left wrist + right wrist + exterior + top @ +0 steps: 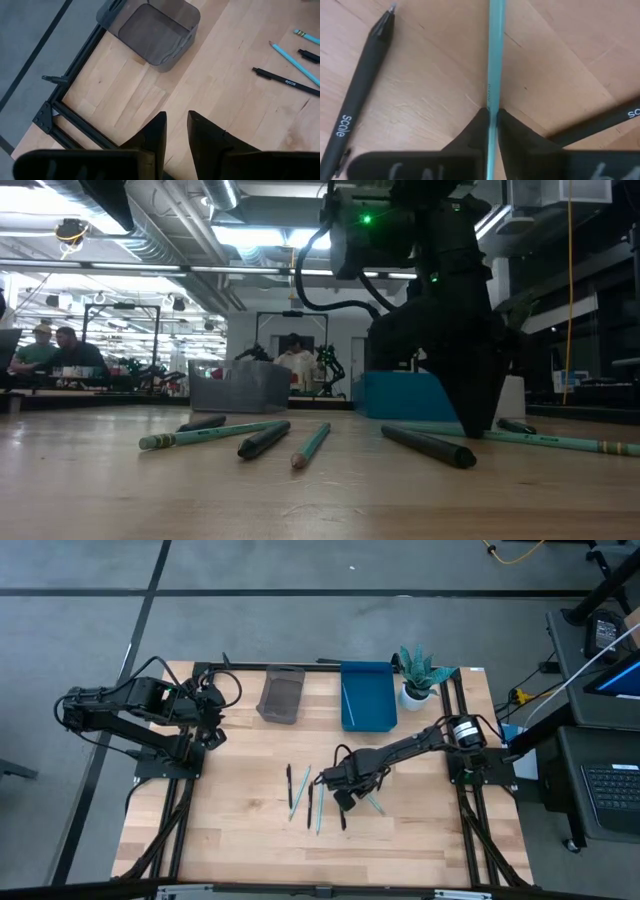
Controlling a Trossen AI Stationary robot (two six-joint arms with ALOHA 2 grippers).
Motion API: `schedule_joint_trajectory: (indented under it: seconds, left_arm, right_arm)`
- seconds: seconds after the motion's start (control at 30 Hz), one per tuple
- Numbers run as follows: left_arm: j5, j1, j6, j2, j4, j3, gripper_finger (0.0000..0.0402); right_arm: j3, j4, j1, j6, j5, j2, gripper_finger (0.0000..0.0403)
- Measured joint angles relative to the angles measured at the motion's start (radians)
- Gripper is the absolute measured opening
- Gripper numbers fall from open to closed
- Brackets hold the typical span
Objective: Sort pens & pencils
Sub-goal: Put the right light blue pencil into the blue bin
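Several teal pencils and black pens lie scattered on the wooden table's middle (310, 802). My right gripper (345, 797) is down among them, shut on one teal pencil (495, 55), with a black pen (357, 107) lying on one side of it and another black pen (600, 125) on the other. In the low view its fingers (480, 415) reach down to the tabletop. My left gripper (176, 125) hovers near the table's left edge with a narrow gap between its fingers, holding nothing. My right gripper pinches the teal pencil's shaft (493, 107) between its two fingertips, coming from above and pointing down, fingers across the pencil. The pencil (560, 442) lies flat on the table, running out toward the table's right from the fingers.
A grey bin (282, 695) and a blue bin (368, 695) stand at the table's far edge, with a potted plant (418, 675) to their right. Bare wood stretches along the near side and left of the pens. People sit in the room behind.
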Motion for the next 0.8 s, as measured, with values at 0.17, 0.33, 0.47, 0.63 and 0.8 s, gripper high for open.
schedule_joint_trajectory:
  seconds: [0.17,0.33,0.47,0.63,0.8]
  left_arm:
    - [0.0,0.0,0.0,0.0,0.0,0.0,0.0073]
    - [0.0,0.0,0.0,0.0,0.0,0.0,0.0073]
    - [0.0,0.0,0.0,0.0,0.0,0.0,0.0073]
    - [0.0,0.0,0.0,0.0,0.001,0.0,0.0073]
    - [0.0,0.0,0.0,0.0,0.001,0.0,0.0073]
  right_arm:
    - [0.024,-0.028,-0.002,-0.009,0.007,0.003,0.0036]
    - [0.055,-0.055,-0.002,-0.026,0.03,0.007,0.0019]
    - [0.078,-0.081,-0.002,-0.026,0.055,0.011,0.0031]
    - [0.114,-0.124,-0.006,-0.026,0.092,0.012,0.0034]
    - [0.173,-0.199,-0.009,-0.035,0.124,0.01,0.0023]
